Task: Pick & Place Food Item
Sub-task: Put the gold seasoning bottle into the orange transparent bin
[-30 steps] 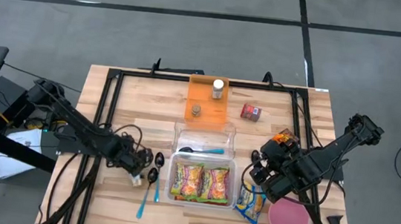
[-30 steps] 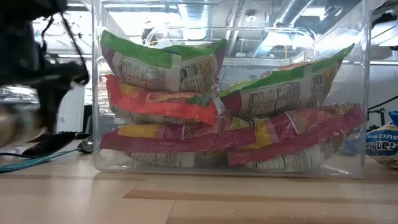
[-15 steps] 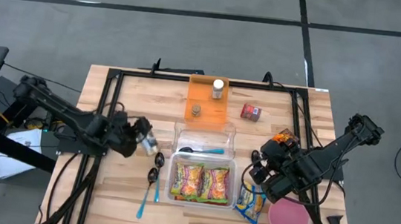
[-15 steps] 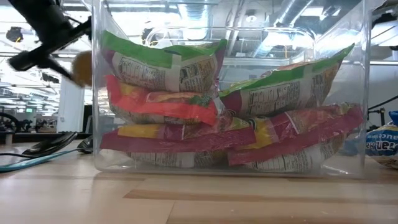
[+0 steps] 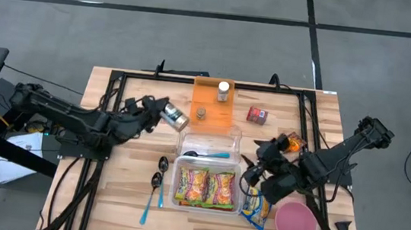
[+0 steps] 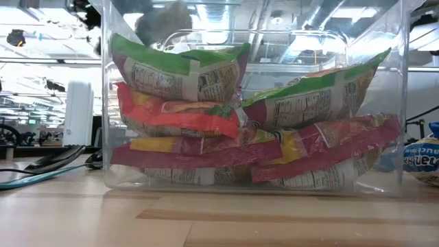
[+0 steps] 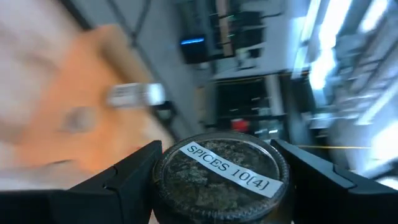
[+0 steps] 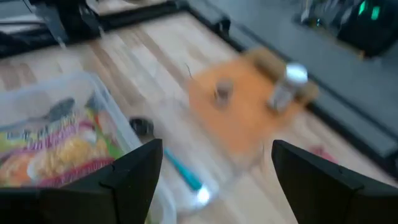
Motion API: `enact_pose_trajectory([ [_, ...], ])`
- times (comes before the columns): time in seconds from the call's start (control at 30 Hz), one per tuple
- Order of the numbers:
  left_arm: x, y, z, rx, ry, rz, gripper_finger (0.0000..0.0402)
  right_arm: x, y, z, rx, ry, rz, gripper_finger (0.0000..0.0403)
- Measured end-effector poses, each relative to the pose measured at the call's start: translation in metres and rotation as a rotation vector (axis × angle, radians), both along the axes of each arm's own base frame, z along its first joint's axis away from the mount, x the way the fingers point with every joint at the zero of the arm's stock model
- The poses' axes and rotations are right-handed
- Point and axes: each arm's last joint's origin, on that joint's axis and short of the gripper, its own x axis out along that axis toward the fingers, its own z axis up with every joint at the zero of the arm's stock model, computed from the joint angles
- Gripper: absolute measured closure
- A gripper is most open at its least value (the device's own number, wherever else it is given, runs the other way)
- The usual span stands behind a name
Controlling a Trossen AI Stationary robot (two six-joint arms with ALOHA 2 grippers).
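My left gripper (image 5: pixel 166 113) is shut on a small spice jar (image 5: pixel 175 116) above the table, just left of the orange board (image 5: pixel 213 104). In the left wrist view the jar's end, labelled "SPICES 10(4)" (image 7: pixel 225 167), fills the space between the fingers. Two more small jars (image 5: pixel 223 92) (image 5: pixel 201 114) stand on the board. My right gripper (image 5: pixel 255 174) is open and empty beside the right wall of the clear box of snack packets (image 5: pixel 206 186). In the low view the jar is a grey blur (image 6: pixel 164 17) high behind the box. My left gripper pinches the spice jar by its round sides (image 7: pixel 159 186) between its two fingers (image 7: pixel 118 183). The jar's labelled end faces back toward the wrist. The fingers come roughly level from the table's left. The jar lies on its side, lifted clear of the table.
A second clear box (image 5: pixel 209 142) holding a blue spoon sits between the board and the snack box. Spoons (image 5: pixel 159 177) lie left of the snack box. A red packet (image 5: pixel 257 115), a blue bag (image 5: pixel 257 207) and a pink bowl (image 5: pixel 295 222) sit on the right side.
My left gripper has lifted the spice jar from the table beside the spoons. It has carried the jar up, toward the far edge and to the right, close to the orange board, and the jar has tipped onto its side. My right gripper has shifted slightly toward the table's left.
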Motion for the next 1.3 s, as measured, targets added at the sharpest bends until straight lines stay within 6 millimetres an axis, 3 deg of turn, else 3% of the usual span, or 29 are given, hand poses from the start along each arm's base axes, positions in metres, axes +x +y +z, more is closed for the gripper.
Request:
enact_pose_trajectory([
  [0.17,0.021,0.007,0.014,0.082,-0.109,-0.013,0.0131,0.021,-0.004,0.012,-0.103,-0.099,0.029,0.0104],
  [0.4,0.053,0.004,0.013,0.098,-0.176,-0.073,0.0131,0.047,-0.017,0.037,-0.188,-0.180,0.150,0.0104],
  [0.73,0.088,0.003,0.036,0.099,-0.222,-0.117,0.0131,0.056,-0.042,0.064,-0.286,-0.201,0.216,0.0084],
  [1.0,0.091,0.011,0.043,0.102,-0.250,-0.115,0.0131,0.059,-0.047,0.066,-0.333,-0.183,0.215,0.0054],
  [1.3,0.092,0.012,0.054,0.120,-0.268,-0.130,0.0131,0.077,-0.049,0.062,-0.393,-0.189,0.218,0.0052],
])
